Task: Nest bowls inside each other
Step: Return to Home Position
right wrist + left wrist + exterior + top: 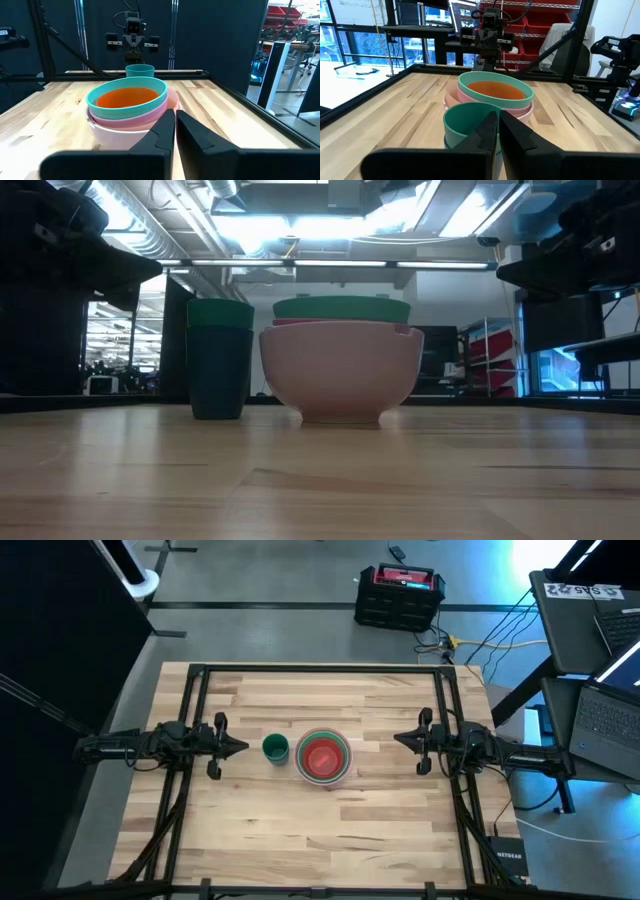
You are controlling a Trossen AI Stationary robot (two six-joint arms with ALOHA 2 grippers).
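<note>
Nested bowls (323, 756) stand mouth-up, stacked cups (276, 748) at their 9 o'clock. The left gripper (240, 746) and right gripper (400, 739) flank them, fingers pressed together.

Four visible nested bowls (322, 758), two stacked cups (275, 747).

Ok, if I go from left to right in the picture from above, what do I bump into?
Left arm's dark claw → small green plastic cup → stack of round plastic bowls, orange-red innermost → right arm's dark claw.
</note>
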